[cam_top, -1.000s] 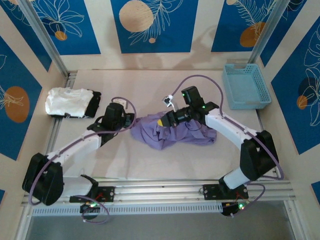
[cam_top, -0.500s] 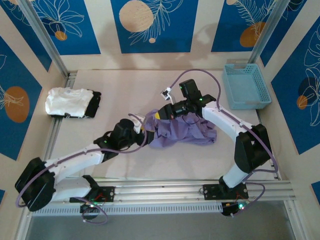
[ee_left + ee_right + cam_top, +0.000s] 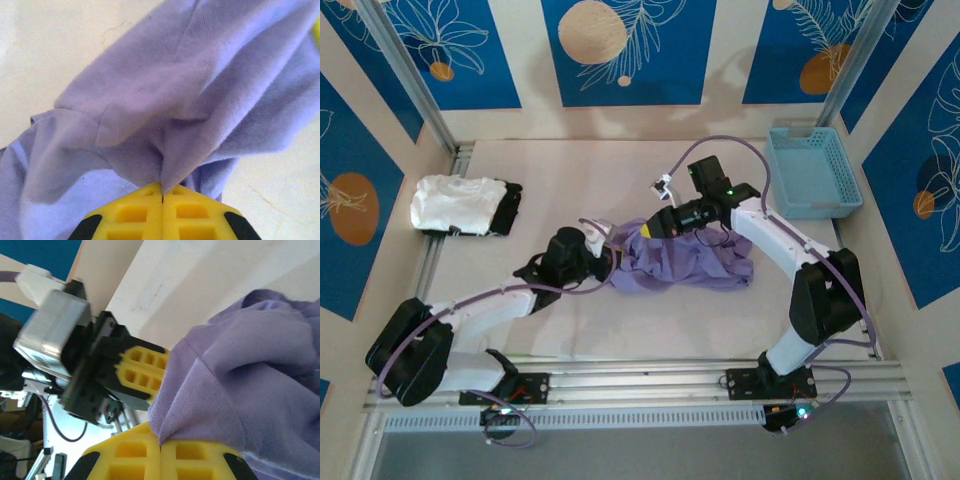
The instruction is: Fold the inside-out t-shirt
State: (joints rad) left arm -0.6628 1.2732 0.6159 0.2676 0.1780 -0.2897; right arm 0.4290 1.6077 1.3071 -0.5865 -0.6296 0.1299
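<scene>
At the left edge of the top view, a folded white garment [image 3: 455, 203] lies on the worktop [image 3: 570, 170], with a folded black garment [image 3: 507, 208] touching its right side. Toward the centre, the left pincer [image 3: 612, 260] is closed on the left end of the lavender t-shirt [image 3: 690, 262], which lies crumpled in the middle of the worktop. The left wrist view shows its yellow fingers [image 3: 135, 212] pressed together with a pinch of cloth between them. Just up and to the right, the right pincer [image 3: 643, 229] is clamped on a raised fold of the shirt, its fingers meeting on a hem in the right wrist view. A light-blue basket [image 3: 812, 172] sits at the upper right, well apart.
</scene>
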